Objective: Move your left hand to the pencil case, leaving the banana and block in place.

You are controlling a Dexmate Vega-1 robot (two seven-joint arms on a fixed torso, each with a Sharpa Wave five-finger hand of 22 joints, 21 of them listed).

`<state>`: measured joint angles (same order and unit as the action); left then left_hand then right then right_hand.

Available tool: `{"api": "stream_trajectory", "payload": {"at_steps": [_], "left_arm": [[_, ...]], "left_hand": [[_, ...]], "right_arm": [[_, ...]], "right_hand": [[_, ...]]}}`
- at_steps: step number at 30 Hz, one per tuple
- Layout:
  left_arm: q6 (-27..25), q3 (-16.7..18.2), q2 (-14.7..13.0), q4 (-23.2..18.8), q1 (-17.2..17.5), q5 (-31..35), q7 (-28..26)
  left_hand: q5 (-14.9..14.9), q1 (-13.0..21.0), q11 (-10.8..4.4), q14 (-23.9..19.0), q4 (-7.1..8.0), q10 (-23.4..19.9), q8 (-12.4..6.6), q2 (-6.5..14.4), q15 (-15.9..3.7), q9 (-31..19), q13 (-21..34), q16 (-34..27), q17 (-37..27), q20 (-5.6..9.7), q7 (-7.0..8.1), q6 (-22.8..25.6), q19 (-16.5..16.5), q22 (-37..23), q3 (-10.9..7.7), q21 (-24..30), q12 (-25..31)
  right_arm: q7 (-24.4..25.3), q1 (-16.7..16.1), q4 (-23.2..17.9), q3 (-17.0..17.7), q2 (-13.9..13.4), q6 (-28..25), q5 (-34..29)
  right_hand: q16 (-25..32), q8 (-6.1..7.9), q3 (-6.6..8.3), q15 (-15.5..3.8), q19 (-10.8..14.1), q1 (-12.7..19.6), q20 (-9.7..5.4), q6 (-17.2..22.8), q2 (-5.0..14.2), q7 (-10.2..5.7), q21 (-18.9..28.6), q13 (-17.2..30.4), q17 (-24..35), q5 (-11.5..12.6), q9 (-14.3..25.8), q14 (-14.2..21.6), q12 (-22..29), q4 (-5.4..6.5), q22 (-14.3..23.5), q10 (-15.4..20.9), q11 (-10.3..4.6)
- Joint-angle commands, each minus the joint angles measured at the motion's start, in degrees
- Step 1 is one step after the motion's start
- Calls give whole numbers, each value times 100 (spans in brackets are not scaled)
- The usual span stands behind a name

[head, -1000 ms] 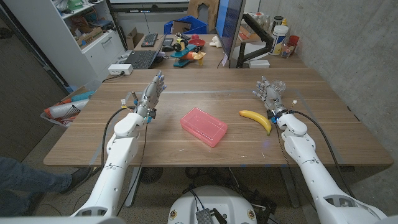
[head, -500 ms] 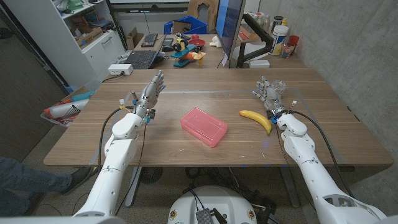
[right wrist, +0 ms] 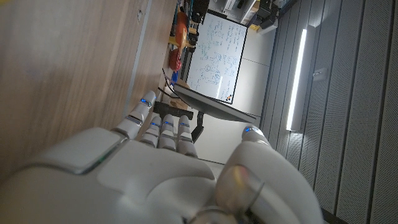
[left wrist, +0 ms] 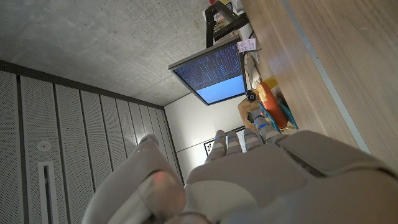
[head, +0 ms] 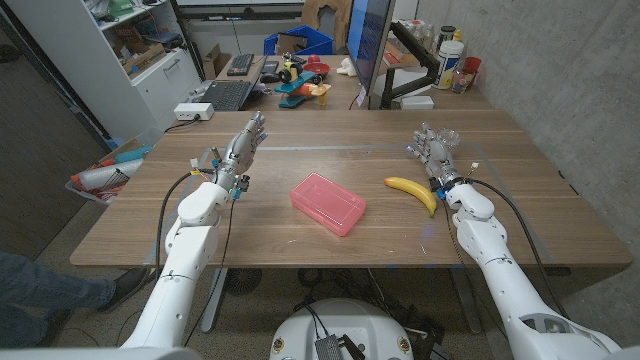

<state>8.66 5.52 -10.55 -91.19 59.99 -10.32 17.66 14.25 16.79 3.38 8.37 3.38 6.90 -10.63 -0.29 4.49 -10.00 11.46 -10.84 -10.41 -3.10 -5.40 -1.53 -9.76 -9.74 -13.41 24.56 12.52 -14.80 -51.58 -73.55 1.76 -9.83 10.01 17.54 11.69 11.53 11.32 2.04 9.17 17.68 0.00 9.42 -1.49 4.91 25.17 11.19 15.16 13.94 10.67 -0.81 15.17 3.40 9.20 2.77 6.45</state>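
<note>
A pink pencil case (head: 328,203) lies at the middle of the wooden table (head: 300,240). A yellow banana (head: 412,191) lies to its right. My left hand (head: 243,147) hovers over the table's left part, well left of and beyond the pencil case, fingers extended and apart, holding nothing. My right hand (head: 432,151) stands just beyond the banana, fingers spread, empty. In the left wrist view the back of my left hand (left wrist: 249,180) shows with fingers straight; the right wrist view shows my right hand (right wrist: 168,168) the same way. I see no block.
A monitor (head: 365,45) stands at the table's far edge. Beyond it are a laptop (head: 225,95), a blue bin (head: 298,42), toys and bottles (head: 455,50). A white shelf (head: 140,50) stands at the far left, a concrete wall on the right.
</note>
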Motion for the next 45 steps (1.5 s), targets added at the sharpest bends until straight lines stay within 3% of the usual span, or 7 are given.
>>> {"api": "stream_trajectory", "payload": {"at_steps": [1,45], "left_arm": [[83,-1,-38,-245,153,48,12],[571,-249,-201,-783,534,1056,-573]], "left_hand": [[-28,80,0,-11,-40,-22,-33,28,13,-28,0,-30,-6,-36,-11,33,-423,-14,-13,-26,1],[-76,184,-44,-144,-138,-152,-59,72,-10,-27,-7,-58,-3,-91,7,160,-339,-18,-34,-151,32]], "right_arm": [[23,-19,-15,27,7,45,33],[110,18,64,80,51,185,91]], "right_hand": [[51,-4,9,16,59,2,7,54,57,0,-42,0,-5,42,17,26,-4,-17,33,38,11],[52,-4,-11,26,96,-15,14,81,73,-11,-147,-2,-54,43,17,45,-57,-30,35,92,16]]}}
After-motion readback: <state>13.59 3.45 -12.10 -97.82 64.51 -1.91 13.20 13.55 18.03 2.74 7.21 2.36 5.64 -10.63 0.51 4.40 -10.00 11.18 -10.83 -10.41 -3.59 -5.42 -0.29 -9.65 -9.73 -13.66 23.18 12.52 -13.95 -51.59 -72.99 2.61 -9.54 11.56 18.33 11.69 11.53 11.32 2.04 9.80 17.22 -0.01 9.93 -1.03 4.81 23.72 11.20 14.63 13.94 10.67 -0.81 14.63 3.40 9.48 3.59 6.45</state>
